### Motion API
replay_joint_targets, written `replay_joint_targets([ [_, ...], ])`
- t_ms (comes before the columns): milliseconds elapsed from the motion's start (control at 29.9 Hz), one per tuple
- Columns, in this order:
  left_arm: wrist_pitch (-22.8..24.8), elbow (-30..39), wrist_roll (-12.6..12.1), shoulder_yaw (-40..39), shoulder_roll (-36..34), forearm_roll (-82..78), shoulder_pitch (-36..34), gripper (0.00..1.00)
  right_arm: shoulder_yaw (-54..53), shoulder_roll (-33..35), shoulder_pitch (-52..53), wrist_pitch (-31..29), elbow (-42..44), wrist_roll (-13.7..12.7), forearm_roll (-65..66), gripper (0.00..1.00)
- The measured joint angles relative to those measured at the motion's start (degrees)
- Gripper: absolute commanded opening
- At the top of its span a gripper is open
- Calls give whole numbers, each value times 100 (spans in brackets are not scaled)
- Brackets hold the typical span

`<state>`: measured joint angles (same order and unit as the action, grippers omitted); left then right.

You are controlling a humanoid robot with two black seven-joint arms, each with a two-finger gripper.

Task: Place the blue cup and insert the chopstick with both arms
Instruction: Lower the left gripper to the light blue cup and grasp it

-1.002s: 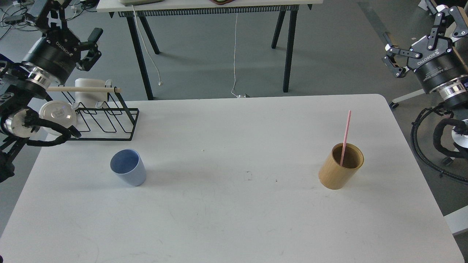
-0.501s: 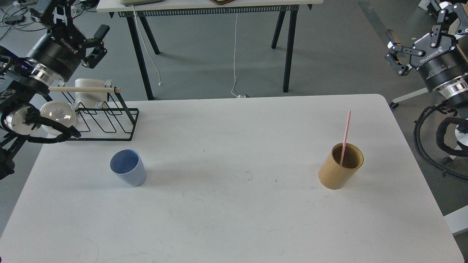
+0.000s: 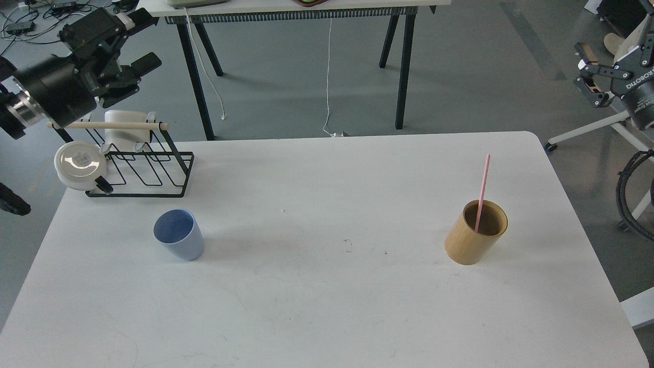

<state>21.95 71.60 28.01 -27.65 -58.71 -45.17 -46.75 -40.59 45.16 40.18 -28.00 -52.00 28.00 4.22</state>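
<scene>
The blue cup (image 3: 179, 235) stands upright on the white table (image 3: 327, 306), left of centre. The pink chopstick (image 3: 482, 191) leans inside the tan wooden holder (image 3: 476, 232) on the right side of the table. My left gripper (image 3: 138, 41) is open and empty, high at the far left, above the black wire rack and well away from the cup. My right gripper (image 3: 588, 74) is open and empty at the far right edge, off the table and far from the holder.
A black wire rack (image 3: 153, 176) with a beige rod (image 3: 107, 125), a white mug (image 3: 125, 130) and a white round dish (image 3: 79, 163) stands at the table's back left. Another table's black legs (image 3: 403, 66) stand behind.
Both arms have drawn back outward: the left gripper swung up and level at the far left, the right gripper moved further right toward the frame edge. Cup, holder and chopstick have not moved.
</scene>
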Motion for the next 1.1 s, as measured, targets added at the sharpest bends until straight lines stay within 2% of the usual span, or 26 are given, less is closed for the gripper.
replay_joint_targets([
  [200,-86,418,0,482,-702,-1796,-6,100,-7,42,-35,0,23,0,0,98],
  [434,-970,374,0,1288,-826,-3107,45,100,-6,45,-87,0,91,0,0,98],
  [635,-1305,18,0,1759,-710,-3623,89,100,-5,47,-155,0,128,0,0,98],
  [835,-1590,-430,0,2121,-262,-3769,160,99,-6,47,-203,0,152,0,0,98],
  [1103,-1920,-787,0,2200,167,-3956,495,99,-28,131,-229,0,146,0,0,98],
])
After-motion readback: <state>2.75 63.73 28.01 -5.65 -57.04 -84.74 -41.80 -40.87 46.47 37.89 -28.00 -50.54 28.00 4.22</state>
